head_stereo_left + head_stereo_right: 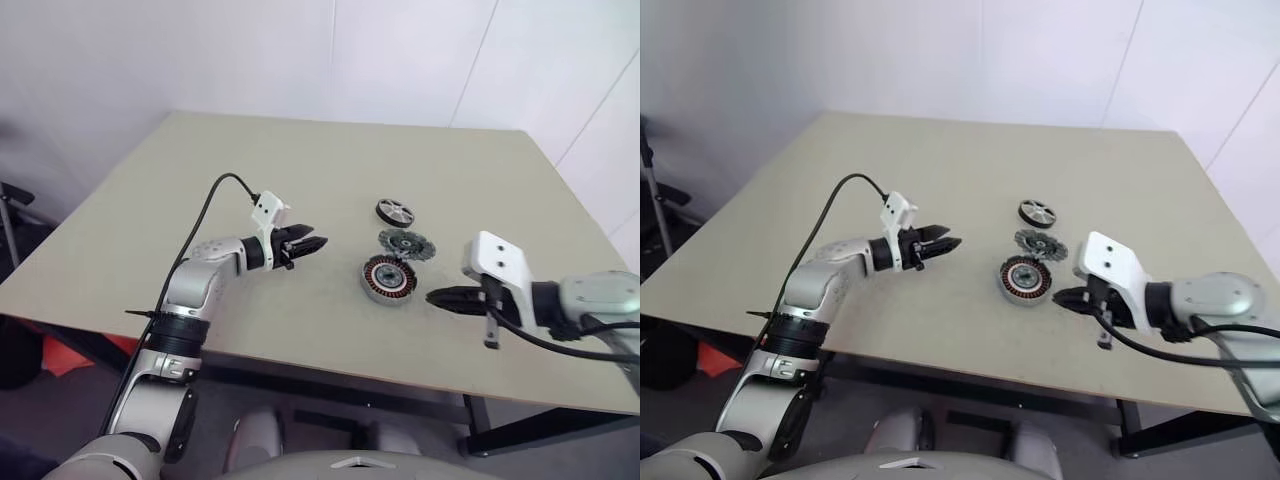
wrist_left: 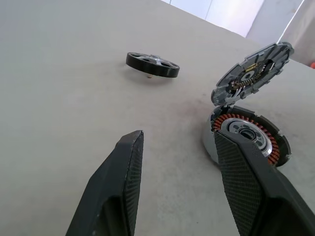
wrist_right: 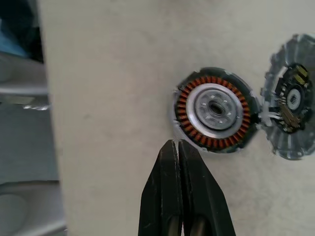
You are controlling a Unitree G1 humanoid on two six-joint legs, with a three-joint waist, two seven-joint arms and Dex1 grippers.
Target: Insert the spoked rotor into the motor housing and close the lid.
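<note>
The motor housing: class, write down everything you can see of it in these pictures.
The motor housing is a round, shallow cup of silver-grey metal, open side up, flat on the table. Inside, a ring of copper-coloured windings surrounds a bright metal disc with a dark central hole. The lid stands open, tilted, and meets the housing at its rim. The spoked rotor lies apart beyond it. No end effector touches it.

Copper-orange windings in the silver-grey motor housing, black-rimmed silver-spoked rotor, beige table
</note>
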